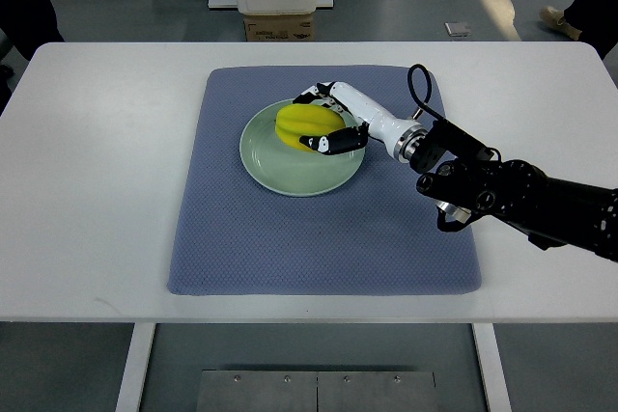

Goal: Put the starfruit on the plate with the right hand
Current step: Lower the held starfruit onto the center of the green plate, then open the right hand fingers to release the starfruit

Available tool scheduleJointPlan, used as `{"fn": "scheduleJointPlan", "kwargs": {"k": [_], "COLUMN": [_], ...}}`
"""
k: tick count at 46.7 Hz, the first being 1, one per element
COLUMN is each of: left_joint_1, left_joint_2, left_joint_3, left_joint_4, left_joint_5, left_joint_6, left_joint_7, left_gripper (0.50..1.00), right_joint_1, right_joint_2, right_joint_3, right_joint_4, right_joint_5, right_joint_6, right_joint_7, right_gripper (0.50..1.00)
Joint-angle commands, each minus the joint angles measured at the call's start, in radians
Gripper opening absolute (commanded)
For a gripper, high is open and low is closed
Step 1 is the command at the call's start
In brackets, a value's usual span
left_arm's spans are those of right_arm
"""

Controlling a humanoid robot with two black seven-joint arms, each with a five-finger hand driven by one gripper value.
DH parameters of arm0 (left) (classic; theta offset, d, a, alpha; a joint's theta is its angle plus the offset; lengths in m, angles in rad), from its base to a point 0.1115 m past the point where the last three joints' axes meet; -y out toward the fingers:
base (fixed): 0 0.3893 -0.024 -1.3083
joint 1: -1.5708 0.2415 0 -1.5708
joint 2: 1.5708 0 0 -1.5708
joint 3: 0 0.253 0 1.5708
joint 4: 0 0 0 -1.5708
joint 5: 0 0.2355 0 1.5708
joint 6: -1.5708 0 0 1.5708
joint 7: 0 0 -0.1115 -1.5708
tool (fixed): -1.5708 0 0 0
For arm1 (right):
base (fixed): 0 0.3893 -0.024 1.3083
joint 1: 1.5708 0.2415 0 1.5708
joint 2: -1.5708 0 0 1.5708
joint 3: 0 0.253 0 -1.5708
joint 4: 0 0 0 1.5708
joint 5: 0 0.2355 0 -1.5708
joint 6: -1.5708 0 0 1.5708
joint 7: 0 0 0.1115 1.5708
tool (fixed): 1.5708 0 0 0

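A yellow starfruit (300, 123) is over the upper part of a pale green plate (290, 170), which sits on a blue-grey mat (319, 238). My right hand (326, 119) comes in from the right edge on a black arm and has its white and black fingers (328, 142) curled around the starfruit from the right side. I cannot tell whether the fruit rests on the plate or is held just above it. My left arm does not show.
The mat lies on a white table (97, 190). A cardboard box (278, 26) and a white stand are on the floor beyond the far table edge. A person's shoe (555, 16) shows at the top right.
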Motion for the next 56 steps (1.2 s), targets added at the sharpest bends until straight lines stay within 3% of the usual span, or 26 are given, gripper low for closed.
{"fn": "scheduleJointPlan", "kwargs": {"k": [1,28,29,33,36,56], "left_joint_1": [0.0,0.0,0.0,0.0,0.0,0.0], "left_joint_2": [0.0,0.0,0.0,0.0,0.0,0.0], "left_joint_3": [0.0,0.0,0.0,0.0,-0.002,0.0], "left_joint_4": [0.0,0.0,0.0,0.0,0.0,0.0], "left_joint_5": [0.0,0.0,0.0,0.0,0.0,0.0], "left_joint_6": [-0.001,0.001,0.001,-0.001,0.001,-0.001], "left_joint_7": [0.0,0.0,0.0,0.0,0.0,0.0], "left_gripper": [1.0,1.0,1.0,1.0,1.0,1.0], "right_joint_1": [-0.014,-0.029,-0.029,-0.034,-0.045,-0.045], "right_joint_2": [0.012,0.012,0.012,0.012,0.012,0.012], "right_joint_3": [0.0,0.001,0.008,0.058,0.1,0.117], "right_joint_4": [-0.013,-0.025,-0.025,-0.025,-0.025,-0.016], "right_joint_5": [0.0,0.0,0.0,0.0,0.0,-0.001], "right_joint_6": [-0.001,-0.004,-0.004,-0.004,-0.002,-0.002], "right_joint_7": [-0.001,-0.003,-0.003,-0.003,-0.003,-0.003], "right_gripper": [0.5,0.5,0.531,0.836,0.993,1.0]}}
